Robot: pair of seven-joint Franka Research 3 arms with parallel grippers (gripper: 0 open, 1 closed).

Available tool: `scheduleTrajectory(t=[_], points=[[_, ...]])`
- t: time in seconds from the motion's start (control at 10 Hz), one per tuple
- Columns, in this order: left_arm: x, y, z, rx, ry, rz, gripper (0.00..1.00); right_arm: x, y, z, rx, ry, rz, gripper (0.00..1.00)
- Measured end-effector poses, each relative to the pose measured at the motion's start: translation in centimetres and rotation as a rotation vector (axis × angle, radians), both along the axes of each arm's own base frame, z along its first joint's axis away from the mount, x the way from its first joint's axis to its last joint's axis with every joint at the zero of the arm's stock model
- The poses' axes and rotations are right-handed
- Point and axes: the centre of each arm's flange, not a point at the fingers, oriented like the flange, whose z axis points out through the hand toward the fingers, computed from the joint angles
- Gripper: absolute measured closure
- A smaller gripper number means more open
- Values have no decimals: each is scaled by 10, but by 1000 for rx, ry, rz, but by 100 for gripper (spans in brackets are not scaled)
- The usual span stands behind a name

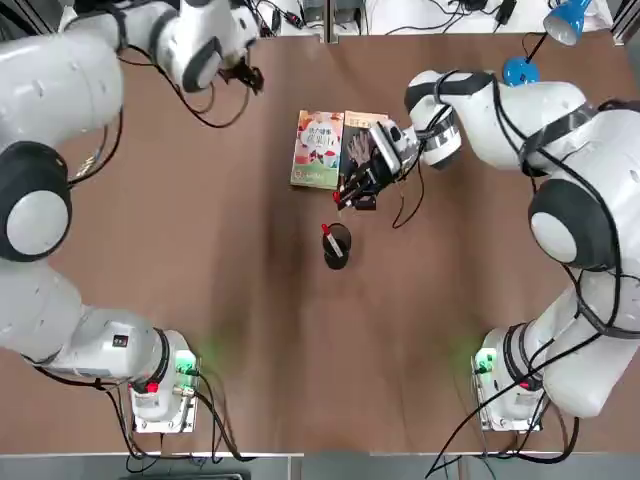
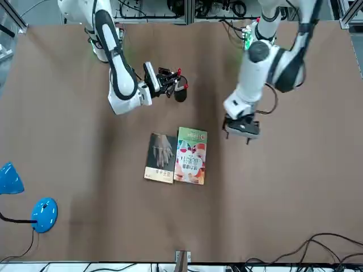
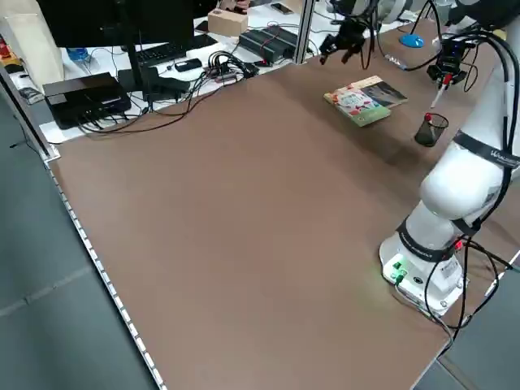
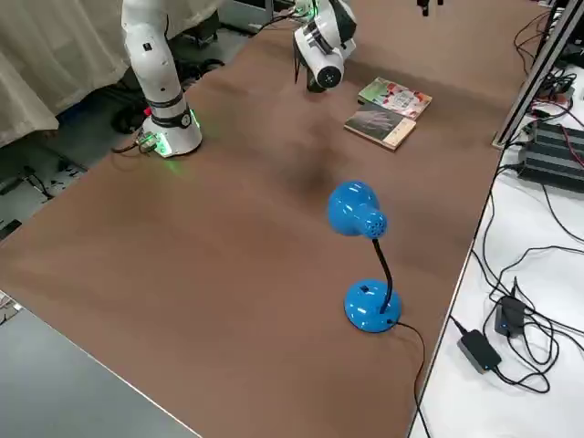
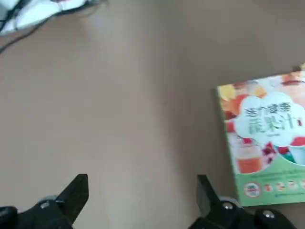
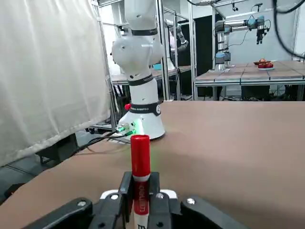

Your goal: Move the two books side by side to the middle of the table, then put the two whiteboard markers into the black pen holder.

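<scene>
Books (image 1: 340,148) were laid side by side mid-table; one marker (image 6: 140,179) was pinched by the right gripper (image 1: 358,190) at one o'clock of the holder (image 1: 337,247), for dropping in. Left gripper (image 1: 245,75) was spread, idle.

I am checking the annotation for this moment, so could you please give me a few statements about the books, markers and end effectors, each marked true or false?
1. The two books lie side by side on the table. True.
2. The right end effector is empty. False: it is shut on a whiteboard marker.
3. The black pen holder already holds a red-capped marker. True.
4. The left end effector is shut on the colourful book. False: it is open and holds nothing.
5. The blue desk lamp stands between the two books. False: it stands apart, near the table's edge.
</scene>
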Motion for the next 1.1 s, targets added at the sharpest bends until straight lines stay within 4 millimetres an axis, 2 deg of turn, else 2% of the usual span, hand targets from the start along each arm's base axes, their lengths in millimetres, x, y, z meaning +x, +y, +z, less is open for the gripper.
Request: scheduleTrajectory(t=[0.2, 0.4, 0.6, 0.8, 0.9, 1.1], points=[[21, 57, 35, -15, 34, 10, 0, -9, 5, -20, 1, -1, 3, 83], [36, 115, 75, -15, 6, 31, 0, -9, 4, -26, -3, -4, 3, 83], [33, 167, 103, 4, 1, 74, 0, -10, 4, -27, -3, -6, 4, 83], [23, 196, 119, 8, 28, 123, 0, -11, 2, -35, -4, -22, 7, 81], [20, 206, 120, 5, 42, 142, 0, -10, 0, -40, -1, -39, 9, 68], [17, 219, 119, -1, 74, 173, 0, -8, -1, -41, 11, -62, 5, 56]])
